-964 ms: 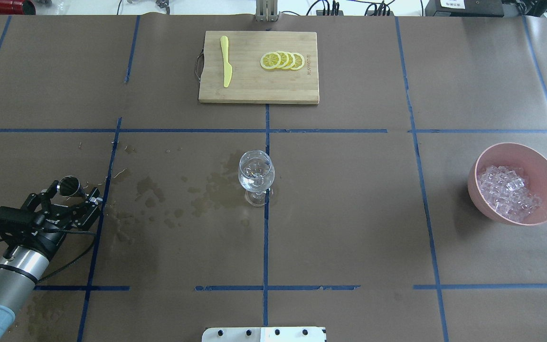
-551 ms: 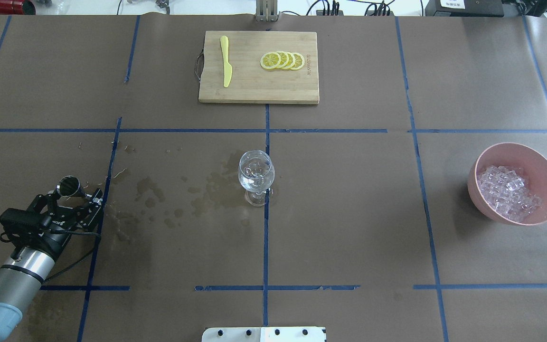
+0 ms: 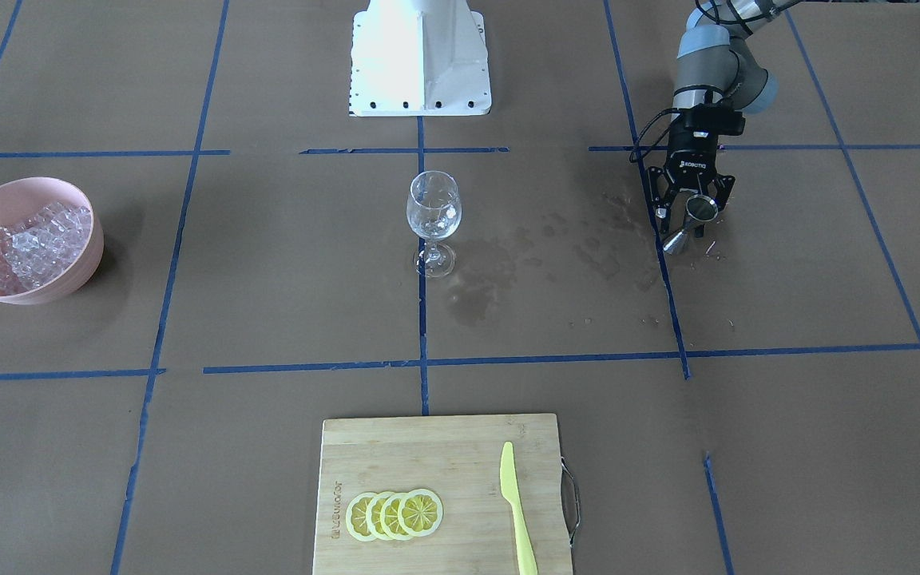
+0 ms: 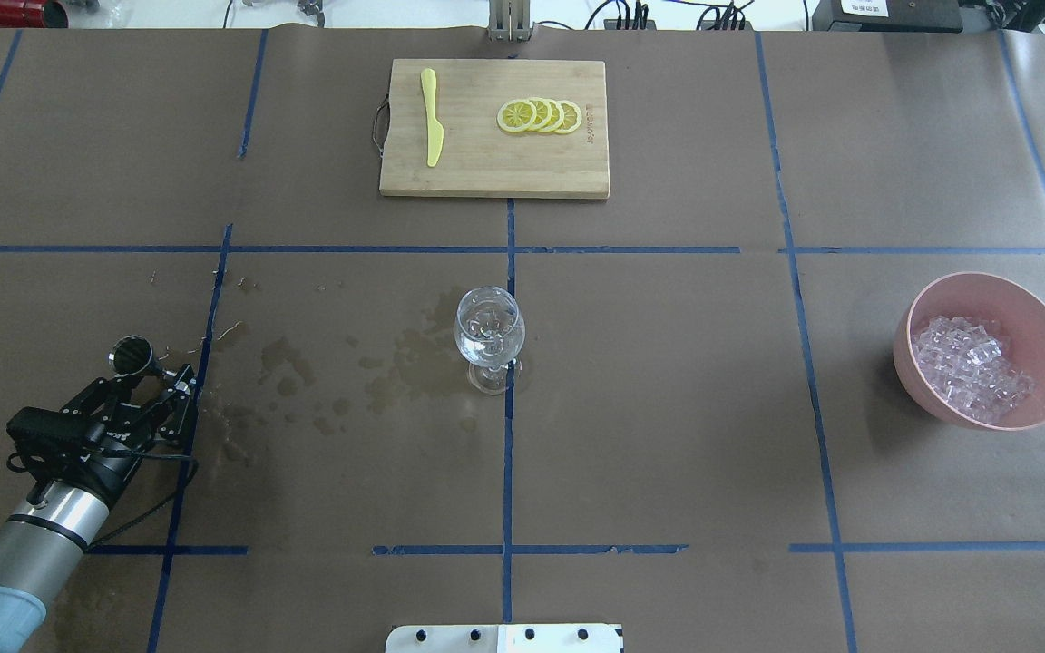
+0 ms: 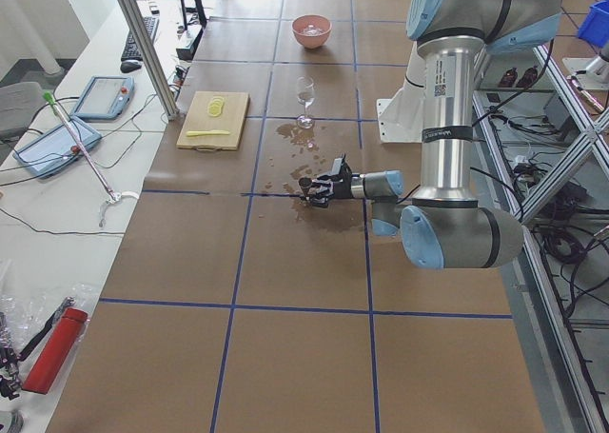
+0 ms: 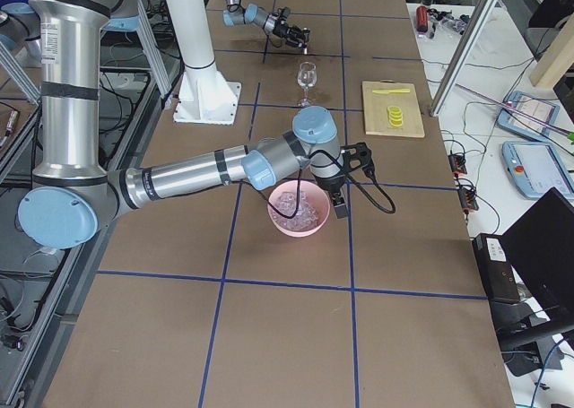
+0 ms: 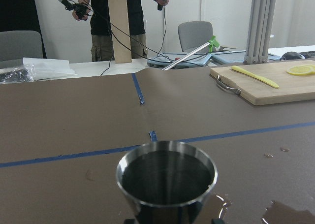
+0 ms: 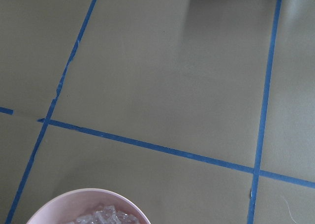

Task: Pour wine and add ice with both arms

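In the middle, a wine glass [image 4: 489, 337]. Beyond it, a cutting board [image 4: 486, 168] — knife [image 4: 432, 118] on its left half, lemon slices [image 4: 541, 116] on its right. Far to the robot's right, ice [image 4: 971, 367] in a bowl [image 4: 1041, 316]; far left, a jigger [image 4: 132, 355].

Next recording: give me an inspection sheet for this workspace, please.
Surface: brown paper with a blue tape grid; wet stains left of the glass.
Job's things: wine glass upright at centre; ice heaped in pink bowl; steel jigger standing.
Clutter: cutting board with lemon slices and yellow knife.
Grippers: left gripper open at the jigger; right gripper over the bowl, open.
Cables: black cable looping off the left wrist.
Surroundings: person beyond the table.
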`<state>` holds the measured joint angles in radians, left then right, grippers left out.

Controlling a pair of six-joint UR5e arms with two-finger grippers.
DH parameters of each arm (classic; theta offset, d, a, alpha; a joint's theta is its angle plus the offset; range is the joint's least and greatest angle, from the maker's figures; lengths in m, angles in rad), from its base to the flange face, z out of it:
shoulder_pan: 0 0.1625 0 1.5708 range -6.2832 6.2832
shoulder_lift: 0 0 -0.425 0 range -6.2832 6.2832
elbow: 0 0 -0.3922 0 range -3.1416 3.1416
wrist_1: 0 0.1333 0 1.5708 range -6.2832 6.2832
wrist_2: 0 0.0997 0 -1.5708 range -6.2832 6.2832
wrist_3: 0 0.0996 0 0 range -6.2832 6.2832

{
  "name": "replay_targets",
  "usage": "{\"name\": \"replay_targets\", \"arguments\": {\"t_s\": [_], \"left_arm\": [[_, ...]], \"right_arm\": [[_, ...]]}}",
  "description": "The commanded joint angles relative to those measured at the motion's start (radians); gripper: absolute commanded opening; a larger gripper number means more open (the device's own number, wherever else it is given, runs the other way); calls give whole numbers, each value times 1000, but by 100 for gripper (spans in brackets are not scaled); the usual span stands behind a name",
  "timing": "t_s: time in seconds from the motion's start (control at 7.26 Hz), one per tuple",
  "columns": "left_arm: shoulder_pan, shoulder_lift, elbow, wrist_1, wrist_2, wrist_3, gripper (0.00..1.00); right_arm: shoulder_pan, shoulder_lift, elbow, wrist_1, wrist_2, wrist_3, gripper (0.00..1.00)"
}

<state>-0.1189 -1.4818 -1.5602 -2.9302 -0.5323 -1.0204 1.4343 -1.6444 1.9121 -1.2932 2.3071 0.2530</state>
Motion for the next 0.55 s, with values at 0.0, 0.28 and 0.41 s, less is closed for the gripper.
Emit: {"name": "replay_targets", "arguments": {"t_s": [0.0,0.28,0.41], "left_arm": [[2,0,9,-7,0,-3,60],[2,3,11,-56,0,-1,60],[1,3,11,-58,2,-1,60]], "right_arm": [[0,2,-1,0,0,0,100],[0,2,-1,0,0,0,100],[0,2,-1,0,0,0,100]]}}
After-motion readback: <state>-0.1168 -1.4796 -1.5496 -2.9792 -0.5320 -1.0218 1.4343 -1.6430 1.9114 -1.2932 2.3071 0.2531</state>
